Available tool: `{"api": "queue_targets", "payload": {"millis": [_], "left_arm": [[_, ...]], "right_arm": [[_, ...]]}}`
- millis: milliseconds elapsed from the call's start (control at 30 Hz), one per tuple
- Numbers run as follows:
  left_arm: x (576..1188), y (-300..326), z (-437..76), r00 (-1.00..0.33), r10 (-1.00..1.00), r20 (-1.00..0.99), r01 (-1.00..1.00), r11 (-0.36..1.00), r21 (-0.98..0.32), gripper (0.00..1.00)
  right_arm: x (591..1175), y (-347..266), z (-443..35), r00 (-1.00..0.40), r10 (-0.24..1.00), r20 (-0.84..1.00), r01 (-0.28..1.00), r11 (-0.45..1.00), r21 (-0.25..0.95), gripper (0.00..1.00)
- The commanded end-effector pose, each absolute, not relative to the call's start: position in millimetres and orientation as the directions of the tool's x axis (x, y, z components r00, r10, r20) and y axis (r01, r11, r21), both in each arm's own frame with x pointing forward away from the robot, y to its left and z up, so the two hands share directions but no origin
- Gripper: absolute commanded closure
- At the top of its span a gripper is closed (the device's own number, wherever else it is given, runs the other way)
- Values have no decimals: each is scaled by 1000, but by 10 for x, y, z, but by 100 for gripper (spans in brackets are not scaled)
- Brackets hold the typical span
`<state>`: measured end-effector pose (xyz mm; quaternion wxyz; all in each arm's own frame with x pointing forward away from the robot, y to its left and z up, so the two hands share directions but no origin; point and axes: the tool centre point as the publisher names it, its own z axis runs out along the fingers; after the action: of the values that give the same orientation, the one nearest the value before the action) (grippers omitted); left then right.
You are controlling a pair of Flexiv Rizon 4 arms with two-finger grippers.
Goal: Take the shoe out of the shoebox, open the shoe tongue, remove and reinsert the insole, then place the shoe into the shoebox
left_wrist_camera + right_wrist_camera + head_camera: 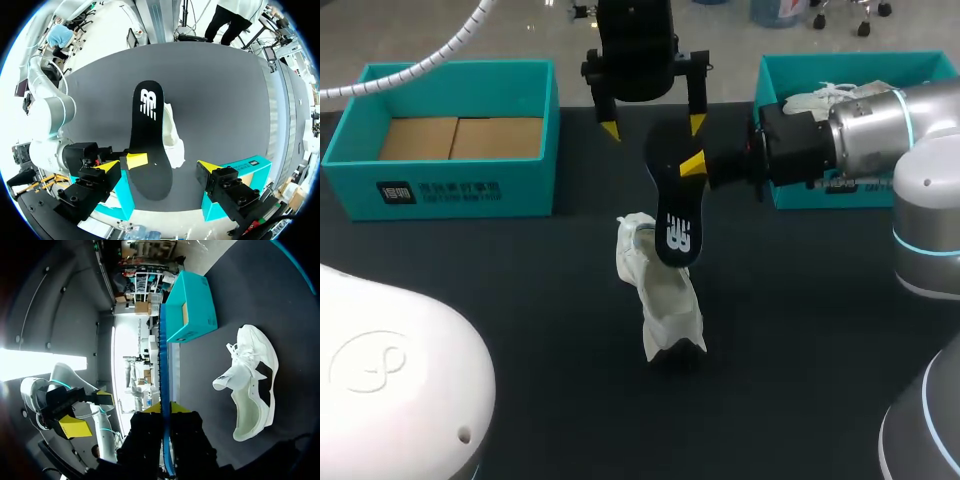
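Note:
A white shoe (662, 295) lies on the dark table, also seen beside my right gripper in its wrist view (252, 385). My right gripper (692, 165) is shut on one end of the black insole (672, 215) and holds it above the shoe. In the right wrist view the insole (165, 365) runs edge-on between the shut fingers (166, 408). My left gripper (653, 127) stands open behind the insole, its yellow tips either side of the insole's held end (150, 145) without touching it. The same open gripper (159, 166) shows in its own view, with the shoe (173, 142) beneath.
A teal shoebox (450, 180) with cardboard inside stands at the back left. Another teal box (800, 190) holding a second white shoe (830, 95) stands at the back right, behind my right arm.

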<state>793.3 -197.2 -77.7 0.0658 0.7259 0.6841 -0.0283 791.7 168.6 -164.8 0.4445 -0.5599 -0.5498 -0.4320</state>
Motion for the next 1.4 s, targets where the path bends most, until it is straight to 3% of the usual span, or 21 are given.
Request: {"api": "queue_targets", "payload": {"millis": [33, 667, 1000, 1400], "left_arm": [[7935, -1992, -767, 61, 992, -111, 997, -55, 57, 0], [7894, -1942, -810, 42, 986, -163, 997, -32, 64, 0], [7843, -1924, -830, -51, 853, -519, 996, 80, 32, 0], [7867, -1847, -724, 32, 530, -847, 979, 156, 134, 0]], "right_arm": [[7913, 1667, -1659, 24, 231, 973, 1000, -2, -24, 100], [7903, 1677, -1656, 25, 225, 974, 1000, -5, -25, 100], [7920, 1658, -1624, 24, 232, 972, 1000, -10, -23, 100], [7967, 1535, -1548, 17, 236, 972, 999, -41, -8, 100]]}}
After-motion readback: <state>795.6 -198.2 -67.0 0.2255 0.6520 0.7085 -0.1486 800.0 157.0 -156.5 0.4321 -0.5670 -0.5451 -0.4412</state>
